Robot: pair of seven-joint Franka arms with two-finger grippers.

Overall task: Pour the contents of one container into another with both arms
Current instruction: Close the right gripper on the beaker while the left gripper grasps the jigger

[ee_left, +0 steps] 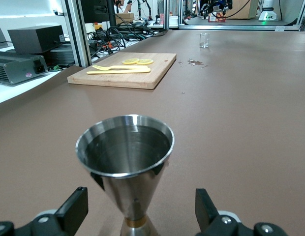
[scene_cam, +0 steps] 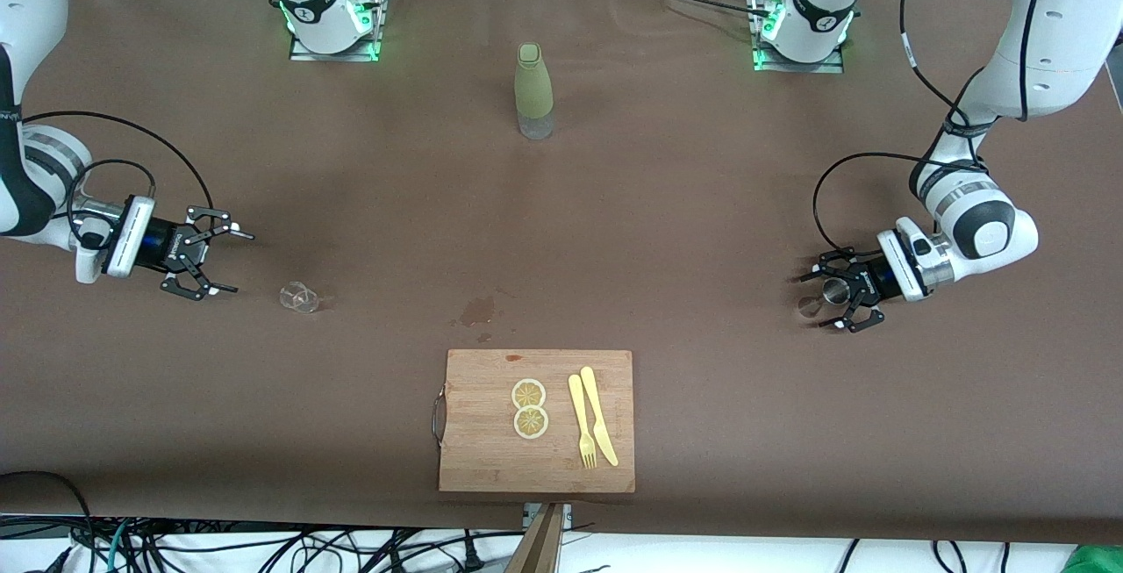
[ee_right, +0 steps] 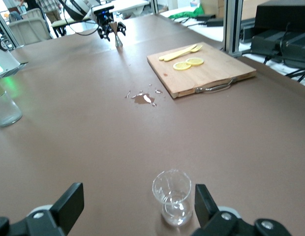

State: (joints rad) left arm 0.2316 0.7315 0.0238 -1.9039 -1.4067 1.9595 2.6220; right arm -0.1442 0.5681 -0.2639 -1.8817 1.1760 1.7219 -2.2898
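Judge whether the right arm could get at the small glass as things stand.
Probably yes: the right gripper stands open beside the small glass, its jaws facing it, with only bare table between them.

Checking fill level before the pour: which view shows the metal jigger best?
The left wrist view: the metal jigger fills the foreground, its open top showing. In the front view it is small between the left gripper's fingers; in the right wrist view, tiny.

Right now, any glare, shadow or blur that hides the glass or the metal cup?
Front view: the small clear glass is faint against the brown table; the metal cup sits in the left gripper's shadow. Left wrist view: cup sharp, rim reflective. Right wrist view: glass clear.
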